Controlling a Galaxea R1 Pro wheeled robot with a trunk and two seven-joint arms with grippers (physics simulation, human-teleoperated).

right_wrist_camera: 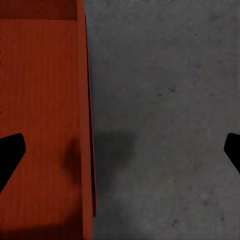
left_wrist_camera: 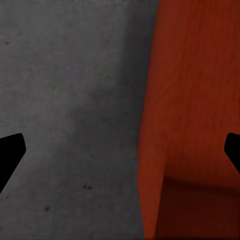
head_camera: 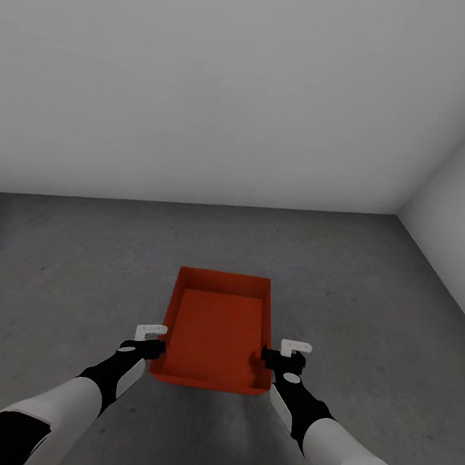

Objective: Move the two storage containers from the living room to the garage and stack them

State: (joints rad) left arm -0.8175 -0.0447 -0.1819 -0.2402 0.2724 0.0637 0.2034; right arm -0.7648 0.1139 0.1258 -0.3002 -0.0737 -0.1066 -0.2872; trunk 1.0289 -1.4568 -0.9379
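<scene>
the red-orange rectangular open-topped storage container [head_camera: 217, 330] sits low in the middle of the head view, over the dark grey mottled concrete floor [head_camera: 75, 271] of the bare garage, its long walls running away from the robot and its inside empty. whether it rests on the concrete or hangs just above it cannot be told. only this one box is in sight.

the left gripper [head_camera: 154, 341] stands at the container's left wall near the near corner, and the right gripper [head_camera: 281, 355] at the right wall near the other near corner, each black wrist close against the outer face. in the left wrist view the container's wall [left_wrist_camera: 190, 115] runs between the two dark fingertips [left_wrist_camera: 10, 152], which stand far apart at the picture's edges, one over the concrete and one over the box's inside; the jaws are spread wide and straddle the wall without pinching it. the right wrist view shows the same (the wall's rim [right_wrist_camera: 86, 125] passes between widely spread fingertips [right_wrist_camera: 9, 150]), and a soft shadow lies on the concrete just beside the box.

beyond the container the floor runs to a plain white back wall [head_camera: 228, 86], which meets a white side wall [head_camera: 457, 238] in a corner at the right.
</scene>
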